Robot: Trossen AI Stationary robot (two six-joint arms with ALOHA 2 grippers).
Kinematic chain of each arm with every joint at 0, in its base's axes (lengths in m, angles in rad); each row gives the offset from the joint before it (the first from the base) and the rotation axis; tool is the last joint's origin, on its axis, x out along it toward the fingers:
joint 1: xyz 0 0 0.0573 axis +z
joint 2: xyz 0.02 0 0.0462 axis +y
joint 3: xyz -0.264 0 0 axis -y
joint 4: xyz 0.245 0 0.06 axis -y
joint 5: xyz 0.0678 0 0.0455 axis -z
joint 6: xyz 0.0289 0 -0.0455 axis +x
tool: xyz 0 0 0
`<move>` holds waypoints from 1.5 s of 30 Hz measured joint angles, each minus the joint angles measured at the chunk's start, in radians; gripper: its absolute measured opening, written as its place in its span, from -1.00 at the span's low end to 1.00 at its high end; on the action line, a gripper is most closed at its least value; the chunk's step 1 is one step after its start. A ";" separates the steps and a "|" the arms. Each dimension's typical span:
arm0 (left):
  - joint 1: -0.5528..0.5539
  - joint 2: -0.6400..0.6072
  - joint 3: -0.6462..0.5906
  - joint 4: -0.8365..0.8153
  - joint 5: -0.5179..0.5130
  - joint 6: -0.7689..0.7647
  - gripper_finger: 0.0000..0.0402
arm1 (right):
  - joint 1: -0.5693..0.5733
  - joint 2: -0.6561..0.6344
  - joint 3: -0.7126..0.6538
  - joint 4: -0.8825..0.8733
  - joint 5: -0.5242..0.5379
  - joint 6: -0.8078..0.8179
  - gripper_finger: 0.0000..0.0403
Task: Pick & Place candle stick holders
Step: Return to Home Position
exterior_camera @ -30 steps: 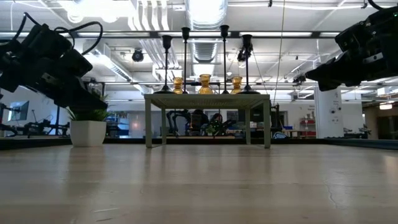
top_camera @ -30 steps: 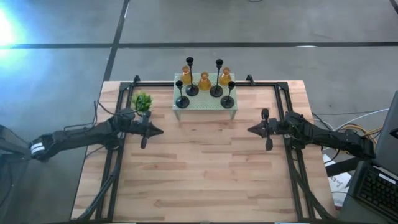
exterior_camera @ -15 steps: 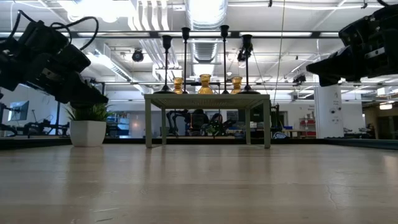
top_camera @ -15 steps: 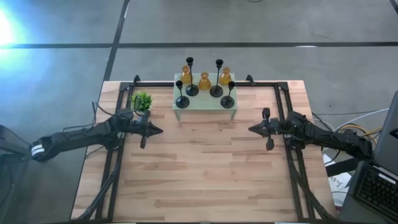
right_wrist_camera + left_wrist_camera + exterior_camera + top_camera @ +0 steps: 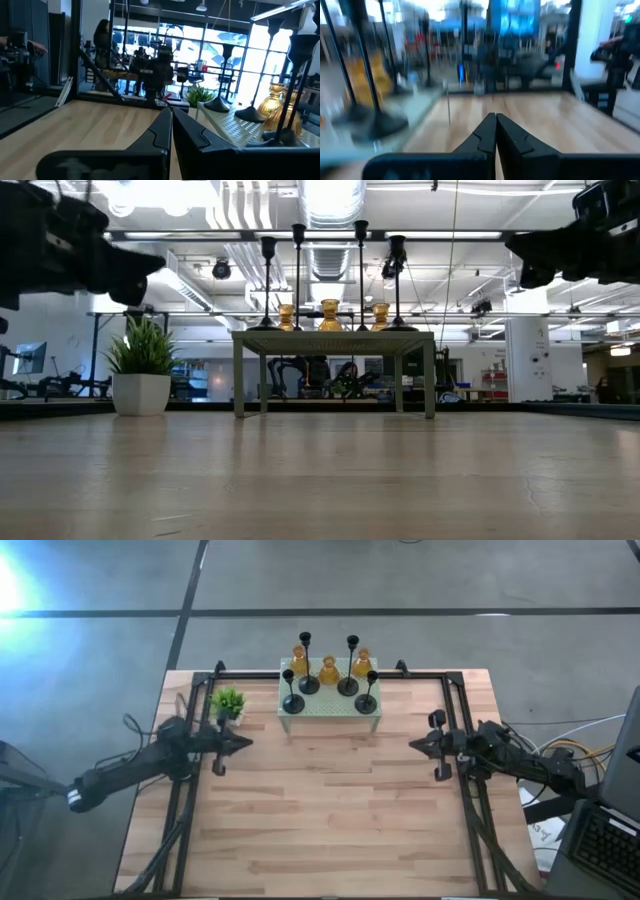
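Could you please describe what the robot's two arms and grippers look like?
The left arm and right arm are slim, jointed and black. The left one carries a white band and a thin looping cable. The left gripper and right gripper each have two dark fingers tapering to a point.

Grey floor (image 5: 400,580), ceiling ducts (image 5: 330,200), bright windows (image 5: 200,42)
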 joint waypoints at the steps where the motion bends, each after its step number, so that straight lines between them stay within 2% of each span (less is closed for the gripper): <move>1: 0.000 -0.022 0.000 0.002 0.001 0.000 -0.93 | 0.000 0.000 0.000 0.001 0.000 0.000 -0.96; 7: -0.004 -0.148 0.000 0.005 0.000 0.001 -0.93 | 0.000 0.040 0.000 -0.018 -0.002 0.001 -0.96; 14: -0.038 -0.148 0.000 0.005 0.003 0.000 -0.93 | 0.001 0.077 -0.001 -0.024 -0.001 0.002 -0.96; 25: -0.305 -0.149 0.000 -0.007 0.004 0.000 -0.93 | 0.000 0.100 -0.001 -0.024 -0.001 0.001 -0.96; 30: -0.358 -0.148 0.000 -0.008 0.013 -0.053 -0.93 | 0.000 0.100 -0.001 -0.024 -0.001 0.002 -0.96; 33: -0.370 -0.148 0.000 -0.032 -0.002 -0.020 -0.93 | 0.000 0.100 -0.001 -0.024 -0.001 0.001 -0.96; 35: -0.379 -0.148 0.000 -0.070 -0.080 0.044 -0.93 | 0.000 0.100 -0.001 -0.024 -0.001 0.002 -0.96; 40: -0.447 -0.149 0.000 -0.134 -0.440 0.107 -0.93 | 0.000 0.100 -0.001 -0.024 -0.001 0.002 -0.96; 42: -0.483 -0.148 0.000 -0.132 -0.519 0.102 -0.93 | 0.000 0.100 -0.001 -0.024 -0.001 0.002 -0.96; 45: -0.522 -0.149 0.000 -0.130 -0.550 0.143 -0.93 | 0.000 0.100 -0.001 -0.024 -0.001 0.002 -0.96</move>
